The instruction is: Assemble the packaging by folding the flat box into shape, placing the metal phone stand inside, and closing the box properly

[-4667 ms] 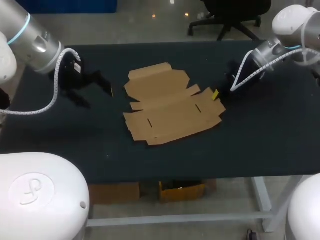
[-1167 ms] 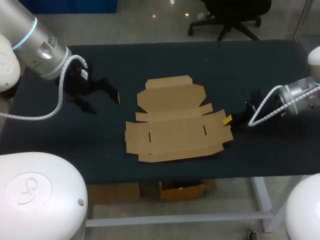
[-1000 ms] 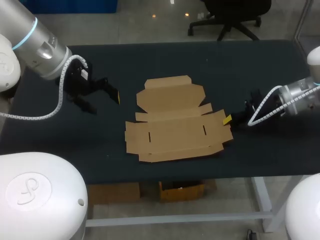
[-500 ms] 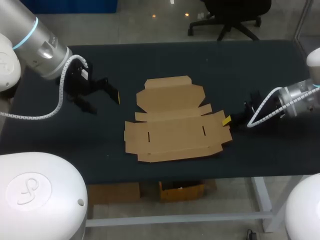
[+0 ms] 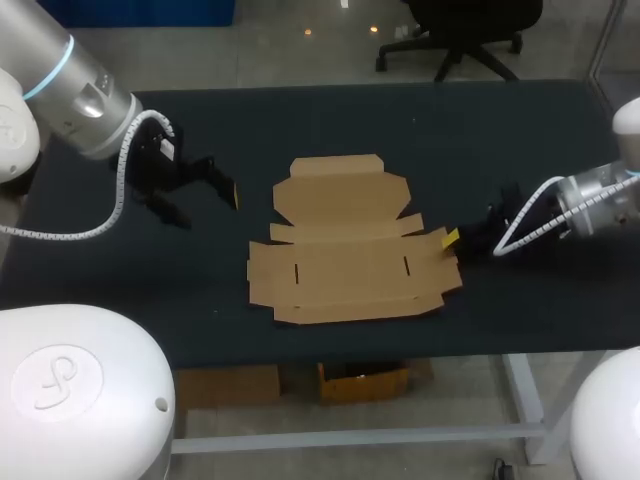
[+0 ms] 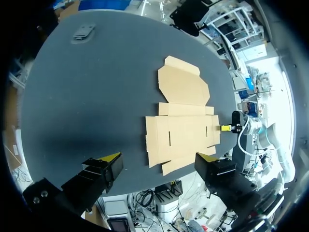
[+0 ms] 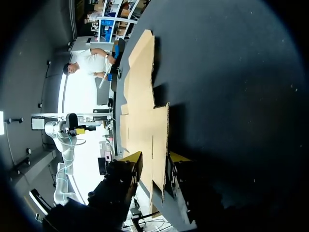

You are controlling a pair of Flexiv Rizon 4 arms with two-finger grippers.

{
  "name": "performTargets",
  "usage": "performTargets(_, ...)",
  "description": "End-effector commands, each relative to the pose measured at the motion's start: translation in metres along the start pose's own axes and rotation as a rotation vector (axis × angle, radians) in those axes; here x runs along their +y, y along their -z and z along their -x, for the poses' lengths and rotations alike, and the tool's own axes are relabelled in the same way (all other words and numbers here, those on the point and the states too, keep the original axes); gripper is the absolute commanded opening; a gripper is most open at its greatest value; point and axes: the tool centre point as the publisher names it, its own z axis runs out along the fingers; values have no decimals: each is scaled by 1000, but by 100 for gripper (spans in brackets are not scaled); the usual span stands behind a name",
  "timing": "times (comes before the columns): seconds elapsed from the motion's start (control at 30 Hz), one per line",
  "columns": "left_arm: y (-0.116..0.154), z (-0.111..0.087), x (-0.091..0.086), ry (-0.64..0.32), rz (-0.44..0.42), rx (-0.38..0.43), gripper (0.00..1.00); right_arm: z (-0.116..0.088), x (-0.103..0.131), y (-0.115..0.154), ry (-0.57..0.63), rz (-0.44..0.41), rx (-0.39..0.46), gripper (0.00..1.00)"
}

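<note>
The flat brown cardboard box (image 5: 345,265) lies unfolded in the middle of the black table (image 5: 500,140), its lid panel pointing to the far side. My right gripper (image 5: 452,238) is low at the box's right edge. In the right wrist view that gripper (image 7: 155,157) is open a little, with the edge flap of the box (image 7: 140,82) between its fingers. My left gripper (image 5: 200,200) hovers wide open left of the box, empty. Its wrist view shows the box (image 6: 186,130) ahead of the gripper (image 6: 159,158). A small grey metal object (image 6: 83,33) lies near the far table edge.
Bare black tabletop surrounds the box on all sides. The table's front edge (image 5: 400,352) runs close below the box. In the head view my left arm (image 5: 80,90) covers the far left corner.
Earlier the box was dragged toward the front and turned square. Over the last second my right gripper's fingers have parted at the box's right edge, and the box shifted slightly left. The left arm is still.
</note>
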Motion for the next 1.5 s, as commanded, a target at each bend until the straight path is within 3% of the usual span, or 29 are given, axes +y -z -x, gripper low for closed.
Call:
performTargets(0.03, 1, -1, 0, -1, -3, -2, 100, -3, -3, 12, 2, 4, 0, 100)
performTargets(0.27, -1, -3, -2, -5, -1, 4, 100, -6, -6, 31, -5, 15, -25, 100)
performTargets(0.37, -1, -4, -3, -8, 0, 4, 100, -10, -5, 38, 5, 18, -41, 92)
performTargets(0.5, -1, -6, -4, -15, -1, 2, 100, -18, -2, 48, 27, 22, -67, 67)
performTargets(0.53, -1, -6, -4, -16, -1, 2, 100, -20, -1, 50, 27, 23, -77, 56)
performTargets(0.73, -1, -6, -4, -23, -11, -7, 100, -29, 8, 68, 70, 30, -127, 22)
performTargets(0.77, -1, -6, -4, -25, -17, -11, 100, -30, 10, 71, 76, 30, -134, 9)
performTargets(0.8, -1, -6, -4, -26, -24, -17, 93, -31, 13, 75, 87, 25, -137, 0)
performTargets(0.83, -1, -6, -4, -27, -24, -17, 78, -32, 14, 78, 91, 27, -145, 0)
performTargets(0.87, -1, -7, -4, -33, -30, -18, 43, -34, 17, 81, 101, 29, -158, 0)
performTargets(0.93, -2, -7, -4, -48, -42, -20, 0, -36, 20, 86, 121, 29, -171, 0)
performTargets(1.23, -11, -12, -8, -167, -88, -44, 0, -44, 38, 93, 198, 10, -226, 0)
performTargets(1.5, -20, -8, -18, -183, -83, -78, 0, -43, 49, 94, 213, 0, -262, 0)
